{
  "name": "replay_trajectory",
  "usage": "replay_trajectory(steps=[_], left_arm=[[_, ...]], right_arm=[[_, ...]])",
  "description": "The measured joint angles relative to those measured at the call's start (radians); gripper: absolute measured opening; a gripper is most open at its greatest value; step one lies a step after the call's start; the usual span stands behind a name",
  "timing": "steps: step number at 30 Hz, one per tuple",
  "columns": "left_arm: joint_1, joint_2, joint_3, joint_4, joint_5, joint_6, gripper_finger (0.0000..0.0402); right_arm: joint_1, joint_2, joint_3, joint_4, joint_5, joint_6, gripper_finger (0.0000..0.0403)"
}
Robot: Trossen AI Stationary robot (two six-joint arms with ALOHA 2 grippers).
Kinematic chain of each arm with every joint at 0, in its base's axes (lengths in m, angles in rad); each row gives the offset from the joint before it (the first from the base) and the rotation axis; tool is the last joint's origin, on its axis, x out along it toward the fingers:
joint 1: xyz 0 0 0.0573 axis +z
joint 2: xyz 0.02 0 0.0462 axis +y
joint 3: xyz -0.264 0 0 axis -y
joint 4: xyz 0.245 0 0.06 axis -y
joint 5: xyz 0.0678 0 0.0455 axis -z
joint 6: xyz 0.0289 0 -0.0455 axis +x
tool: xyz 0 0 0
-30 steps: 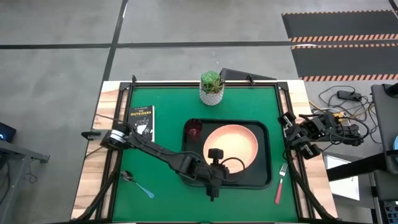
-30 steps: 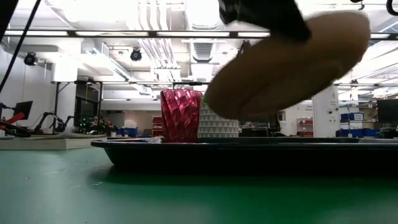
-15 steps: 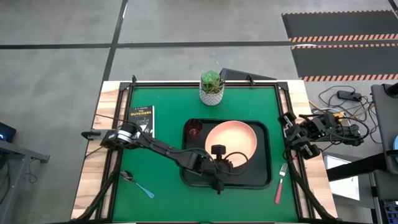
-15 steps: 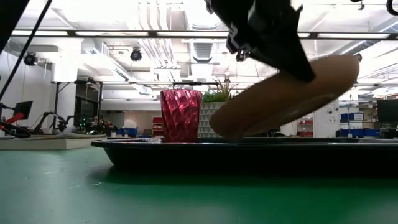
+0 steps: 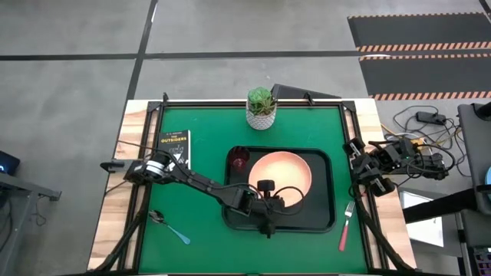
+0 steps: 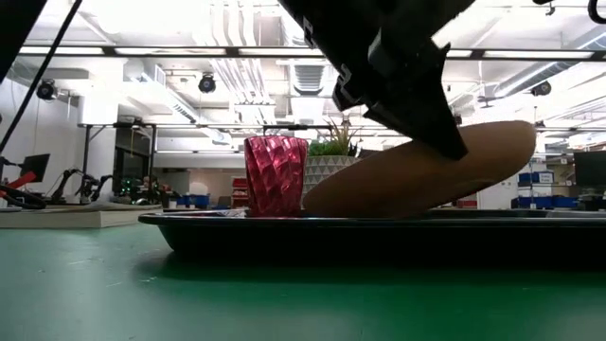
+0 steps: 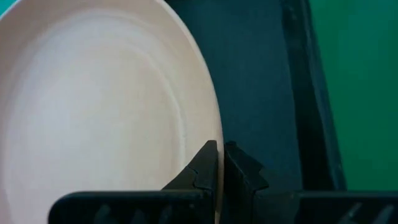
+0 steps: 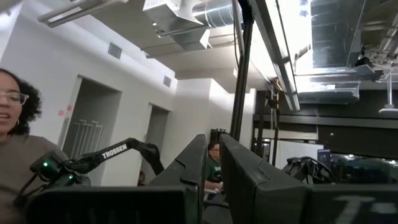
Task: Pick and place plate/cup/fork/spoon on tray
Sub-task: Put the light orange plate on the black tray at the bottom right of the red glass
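Note:
The peach-pink plate (image 5: 281,174) is tilted over the black tray (image 5: 326,218); in the low view its left end (image 6: 322,203) rests on the tray floor and its right end is raised. My left gripper (image 5: 268,201) is shut on the plate's near rim. The dark red cup (image 5: 239,161) stands upright in the tray's far left corner, beside the plate. The red-handled fork (image 5: 345,225) lies on the mat right of the tray. The blue-handled spoon (image 5: 171,228) lies at the near left. My right gripper (image 5: 359,165) waits shut and empty at the table's right edge. My left gripper pinches the plate's rim (image 7: 216,134) on its near side, one finger over the plate's inner face and one under it. The fingers come from the near side, slanting down. The plate is tilted, its held side raised and its opposite edge (image 6: 322,203) on the tray.
A white pot with a green plant (image 5: 261,107) stands beyond the tray at the far edge. A small black book (image 5: 173,148) lies at the far left. Green mat shows left of the tray. A person shows in the room behind in the right wrist view (image 8: 18,155).
My left gripper has gone down toward the tray with the plate. The plate has dropped from clear above the tray, its low edge has come onto the tray floor, and it now lies flatter than before. The gripper has stayed shut on the rim.

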Motion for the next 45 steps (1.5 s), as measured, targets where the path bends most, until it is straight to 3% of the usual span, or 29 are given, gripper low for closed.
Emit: replay_trajectory(steps=[8,30,39,45], left_arm=[[0.006,0.000,-0.047,0.097,0.019,-0.037,0.0000],[0.021,0.000,-0.057,0.099,0.111,-0.091,0.0002],[0.024,0.000,-0.058,0.098,0.145,-0.121,0.0065],[0.041,0.003,-0.059,0.080,0.184,-0.142,0.0074]], right_arm=[[0.000,0.000,0.000,0.000,0.000,0.009,0.0036],[0.000,0.000,0.000,0.000,0.000,0.035,0.0036],[0.000,0.000,0.000,0.000,0.000,0.035,0.0036],[0.000,0.000,0.000,0.000,0.000,0.035,0.0036]])
